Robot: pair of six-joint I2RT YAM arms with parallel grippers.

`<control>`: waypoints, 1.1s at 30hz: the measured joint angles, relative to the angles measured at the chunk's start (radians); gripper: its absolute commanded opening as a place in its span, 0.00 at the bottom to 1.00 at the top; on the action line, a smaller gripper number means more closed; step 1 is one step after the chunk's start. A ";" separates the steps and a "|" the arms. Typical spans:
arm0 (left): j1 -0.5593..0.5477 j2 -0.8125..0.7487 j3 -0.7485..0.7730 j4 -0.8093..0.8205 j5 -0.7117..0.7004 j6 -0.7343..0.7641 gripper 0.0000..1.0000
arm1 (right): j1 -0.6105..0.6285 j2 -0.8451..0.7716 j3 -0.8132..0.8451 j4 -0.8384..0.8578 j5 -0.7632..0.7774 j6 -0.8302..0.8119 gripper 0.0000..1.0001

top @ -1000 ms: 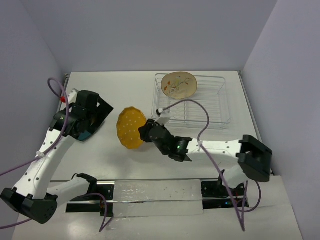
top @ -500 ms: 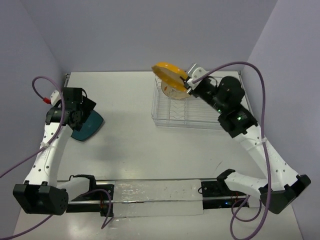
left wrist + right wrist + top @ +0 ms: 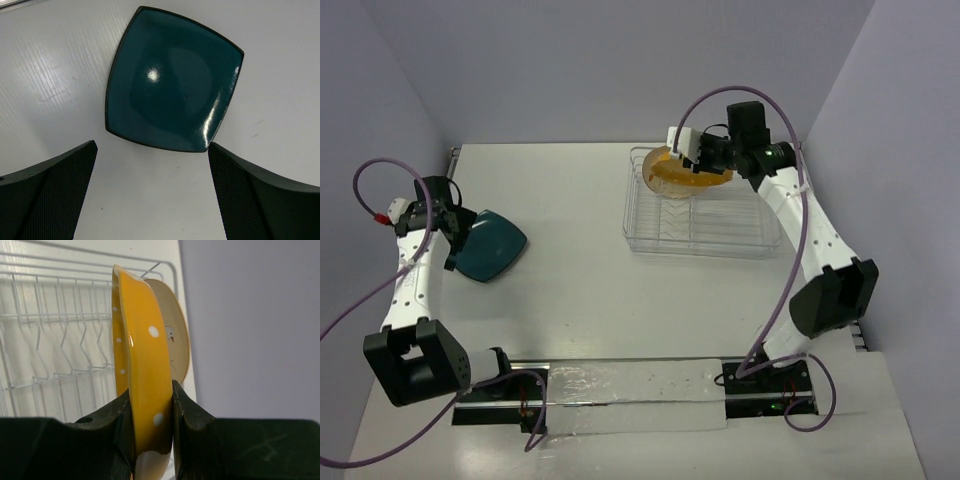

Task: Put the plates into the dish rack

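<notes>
A yellow-orange dotted plate [image 3: 142, 365] stands on edge in my right gripper [image 3: 150, 405], which is shut on its rim. It hangs over the far left end of the silver wire dish rack [image 3: 720, 228], right next to the cream floral plate [image 3: 179, 337] standing upright there. From the top view the yellow plate [image 3: 682, 172] covers most of the cream one. The dark teal plate [image 3: 172, 80] lies flat on the table at the left [image 3: 492, 247]. My left gripper [image 3: 152, 195] hovers just to its left, open wide with only table between the fingers.
The rack's wire dividers [image 3: 60, 340] to the near side of the two plates hold nothing. Grey walls close in the table on the left, back and right. A clear strip [image 3: 640, 392] lies along the front edge between the arm bases.
My right arm swung the yellow plate from the middle of the table up to the rack's far left, beside the cream plate. My left arm drew back off the teal plate.
</notes>
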 measured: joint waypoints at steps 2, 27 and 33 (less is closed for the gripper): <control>0.026 0.023 0.001 0.002 -0.003 0.003 0.99 | 0.000 0.068 0.031 -0.019 0.009 -0.020 0.00; 0.124 0.159 0.037 0.032 0.001 0.027 0.99 | -0.003 0.297 0.222 -0.033 0.003 -0.029 0.00; 0.124 0.161 0.037 0.042 0.004 0.028 0.99 | 0.006 0.298 0.167 0.001 0.017 -0.025 0.00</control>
